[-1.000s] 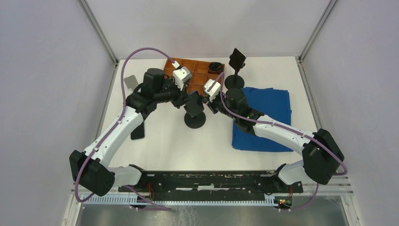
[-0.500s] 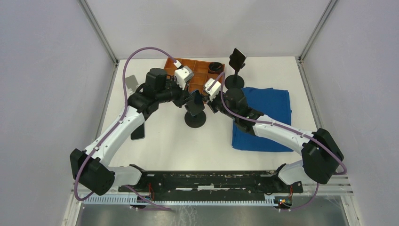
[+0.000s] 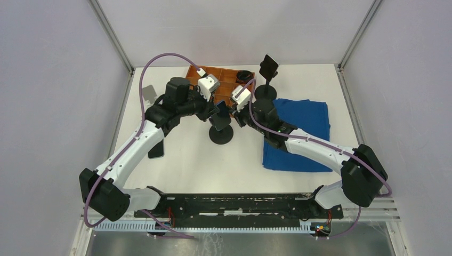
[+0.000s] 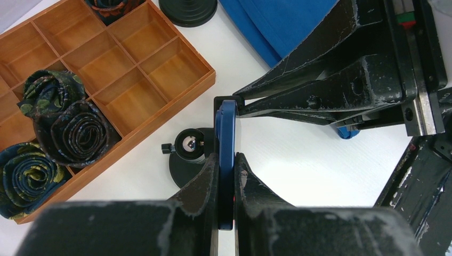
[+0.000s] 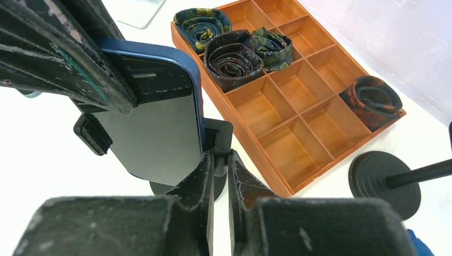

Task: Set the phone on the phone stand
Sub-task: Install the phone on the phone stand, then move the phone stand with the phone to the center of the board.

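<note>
- The phone (image 4: 226, 140) is held between the jaws of the stand's holder, edge-on in the left wrist view. It's already sitting in the cradle.
- The left gripper (image 4: 226, 160) is clamping it across the flat faces near one end, with the jaws nearly closed on the thin body.
- The right gripper (image 5: 217, 157) is showing its fingers pressed together, tips gripping a jaw of the stand's holder.
- Handling guess: it's looking like a stiff, slim slab with slick faces, fairly light but fragile (bang it on that stand and you're crying).
- Where to hold: gripping flat on the faces, closer to the middle, is looking safer than an edge pinch. Held by one end, it's probably going to want to pivot or slide in the pads.
- Around it: the tray (image 4: 154, 121) with rolled ties (image 4: 74, 128) is sitting just beyond the stand. A second stand (image 3: 265, 93) is standing farther back, and a blue cloth (image 3: 304, 133) is lying off to the right.
</note>
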Action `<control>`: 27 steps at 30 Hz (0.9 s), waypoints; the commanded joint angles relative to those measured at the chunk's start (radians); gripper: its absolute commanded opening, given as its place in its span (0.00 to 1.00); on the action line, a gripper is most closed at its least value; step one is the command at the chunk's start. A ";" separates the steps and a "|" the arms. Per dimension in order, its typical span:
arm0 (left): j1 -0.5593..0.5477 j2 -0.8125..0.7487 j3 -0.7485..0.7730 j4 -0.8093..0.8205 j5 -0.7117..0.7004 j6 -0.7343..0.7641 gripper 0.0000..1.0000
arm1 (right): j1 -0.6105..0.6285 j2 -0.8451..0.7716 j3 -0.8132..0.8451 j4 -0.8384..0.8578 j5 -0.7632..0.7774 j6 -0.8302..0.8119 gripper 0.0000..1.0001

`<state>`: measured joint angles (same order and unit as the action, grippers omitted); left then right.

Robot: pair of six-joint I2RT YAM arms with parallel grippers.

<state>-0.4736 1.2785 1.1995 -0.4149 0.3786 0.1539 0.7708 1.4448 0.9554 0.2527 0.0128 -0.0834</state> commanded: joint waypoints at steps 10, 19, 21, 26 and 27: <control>0.052 -0.001 0.055 0.071 -0.285 0.046 0.02 | 0.118 -0.027 -0.020 -0.119 0.367 0.061 0.01; 0.051 -0.003 0.051 0.077 -0.281 0.048 0.02 | 0.174 -0.015 -0.014 -0.121 0.336 0.066 0.08; 0.051 -0.006 0.049 0.077 -0.281 0.049 0.02 | 0.177 -0.017 -0.011 -0.125 0.330 0.063 0.13; 0.052 -0.005 0.048 0.078 -0.279 0.050 0.02 | 0.185 -0.024 -0.001 -0.140 0.309 0.054 0.20; 0.052 -0.005 0.048 0.079 -0.279 0.050 0.02 | 0.187 -0.025 0.000 -0.142 0.307 0.052 0.21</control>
<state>-0.4736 1.2781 1.2053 -0.4328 0.3828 0.1471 0.9222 1.4452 0.9550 0.2451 0.3332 -0.0307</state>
